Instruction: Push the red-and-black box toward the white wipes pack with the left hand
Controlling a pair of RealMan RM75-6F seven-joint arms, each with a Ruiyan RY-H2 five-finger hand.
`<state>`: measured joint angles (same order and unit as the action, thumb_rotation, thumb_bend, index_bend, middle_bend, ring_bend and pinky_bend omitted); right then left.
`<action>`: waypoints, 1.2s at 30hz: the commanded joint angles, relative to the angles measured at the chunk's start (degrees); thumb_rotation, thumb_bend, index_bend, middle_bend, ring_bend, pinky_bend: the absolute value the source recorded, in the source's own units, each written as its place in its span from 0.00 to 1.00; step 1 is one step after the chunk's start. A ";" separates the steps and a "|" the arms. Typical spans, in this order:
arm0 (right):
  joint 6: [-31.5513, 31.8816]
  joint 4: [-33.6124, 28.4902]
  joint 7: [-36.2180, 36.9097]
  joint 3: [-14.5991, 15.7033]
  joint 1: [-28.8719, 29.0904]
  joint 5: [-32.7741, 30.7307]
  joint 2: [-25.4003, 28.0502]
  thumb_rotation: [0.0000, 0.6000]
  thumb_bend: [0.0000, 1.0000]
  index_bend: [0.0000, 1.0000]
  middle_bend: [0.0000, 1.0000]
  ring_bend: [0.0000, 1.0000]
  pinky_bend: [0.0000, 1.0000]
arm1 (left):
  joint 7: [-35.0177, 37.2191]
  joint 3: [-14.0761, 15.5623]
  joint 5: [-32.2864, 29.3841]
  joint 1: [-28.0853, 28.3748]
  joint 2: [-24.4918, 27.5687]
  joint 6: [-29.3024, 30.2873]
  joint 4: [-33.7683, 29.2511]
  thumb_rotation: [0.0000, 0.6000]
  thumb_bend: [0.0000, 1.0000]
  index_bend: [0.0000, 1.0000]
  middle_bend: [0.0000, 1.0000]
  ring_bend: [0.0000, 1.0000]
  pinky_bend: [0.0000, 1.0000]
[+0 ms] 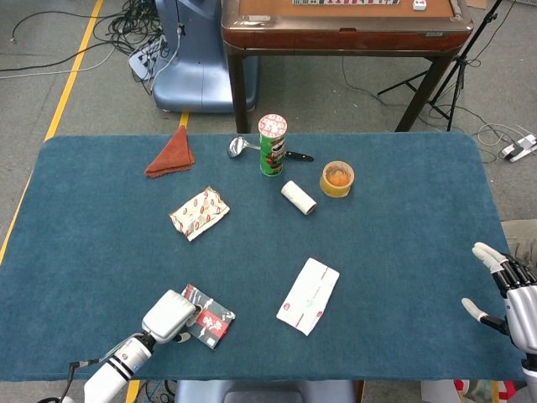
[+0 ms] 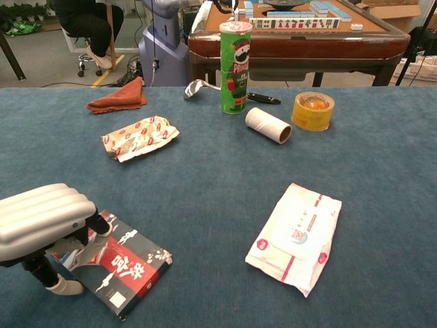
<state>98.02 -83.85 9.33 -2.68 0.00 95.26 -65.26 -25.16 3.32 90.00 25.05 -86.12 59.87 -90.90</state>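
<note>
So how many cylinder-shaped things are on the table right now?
3, all at the far side: the upright green chip can, the white roll lying on its side just nearer, and the yellow tape roll to its right. None looks hidden.

One box (image 1: 209, 315), two packs (image 1: 308, 295) (image 1: 199, 212), one can (image 1: 272, 144), roll (image 1: 298, 197), cloth (image 1: 171, 154), apparently one spoon (image 1: 237, 147).

The head view looked steeply down from high above the near edge, taking in the whole blue table (image 1: 403, 252) and the floor beyond. The chest view sat low and closer, facing forward across the cloth. Both shared the wipes pack (image 2: 295, 235) and, probably, most of the table's middle.
</note>
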 commanded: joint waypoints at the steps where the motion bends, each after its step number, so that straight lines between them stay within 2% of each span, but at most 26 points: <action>1: -0.03 0.00 0.05 -0.02 0.02 -0.02 0.00 1.00 0.06 0.18 0.21 0.20 0.35 | -0.04 -0.16 -0.28 0.07 -0.40 0.20 0.39 1.00 0.00 0.86 1.00 0.87 1.00; 36: 0.78 -0.10 0.66 -0.17 -0.34 0.15 0.33 1.00 0.06 0.18 0.21 0.20 0.35 | -2.68 -4.82 -4.45 3.75 -6.80 1.15 4.25 1.00 0.00 0.85 1.00 0.87 1.00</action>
<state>98.78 -83.96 9.98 -2.84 -0.33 95.41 -64.94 -27.74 -1.34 85.71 28.66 -92.78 61.10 -86.76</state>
